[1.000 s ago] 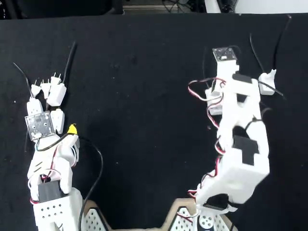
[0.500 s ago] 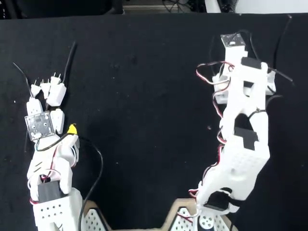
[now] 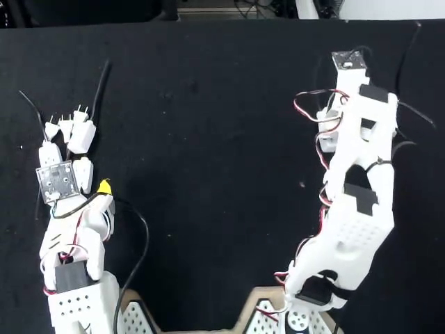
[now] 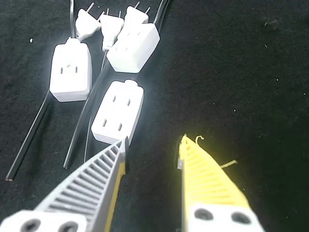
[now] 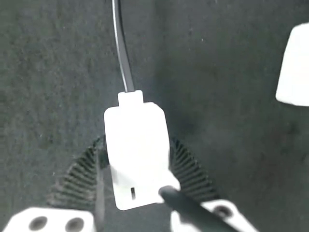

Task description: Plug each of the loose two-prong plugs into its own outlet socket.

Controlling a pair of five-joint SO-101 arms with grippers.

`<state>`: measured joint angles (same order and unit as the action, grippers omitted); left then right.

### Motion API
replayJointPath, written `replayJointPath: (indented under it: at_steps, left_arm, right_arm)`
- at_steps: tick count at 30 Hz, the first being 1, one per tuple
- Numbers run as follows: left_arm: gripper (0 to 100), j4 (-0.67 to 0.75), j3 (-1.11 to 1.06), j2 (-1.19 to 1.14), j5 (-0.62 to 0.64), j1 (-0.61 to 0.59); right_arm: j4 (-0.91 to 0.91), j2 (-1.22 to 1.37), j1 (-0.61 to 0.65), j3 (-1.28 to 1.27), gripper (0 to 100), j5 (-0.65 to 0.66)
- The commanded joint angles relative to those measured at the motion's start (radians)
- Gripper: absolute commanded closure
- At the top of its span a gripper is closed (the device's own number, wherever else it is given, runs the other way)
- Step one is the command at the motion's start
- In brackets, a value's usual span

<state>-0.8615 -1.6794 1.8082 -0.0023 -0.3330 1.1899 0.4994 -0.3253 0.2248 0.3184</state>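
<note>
Right gripper (image 5: 137,142) was clamped on a corded white block (image 5: 135,159); its arm had swung rightward over the worktop (image 3: 208,139), carrying it. Loose plugs (image 4: 111,26) lay far left near the left gripper (image 4: 153,139), jaws apart. The plugging looked still ahead.

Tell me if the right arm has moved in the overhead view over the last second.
Yes. The right arm has swung toward the far edge of the table and farther from the still left arm.
</note>
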Motion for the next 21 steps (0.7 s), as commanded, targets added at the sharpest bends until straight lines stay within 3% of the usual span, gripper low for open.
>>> replayJointPath:
  at_steps: [1,9,21]
  left_arm:
    - [82,0.005,-0.021,0.005,0.008,-0.007]
    - [82,0.005,-0.021,0.005,0.008,-0.002]
    - [82,0.005,-0.021,0.005,0.008,-0.002]
  right_arm:
    - [-0.066,0.004,-0.014,0.061,98.8,-0.011]
    - [-0.233,0.062,-0.041,0.067,98.8,-0.011]
    - [-0.245,0.202,-0.135,0.242,98.8,-0.005]
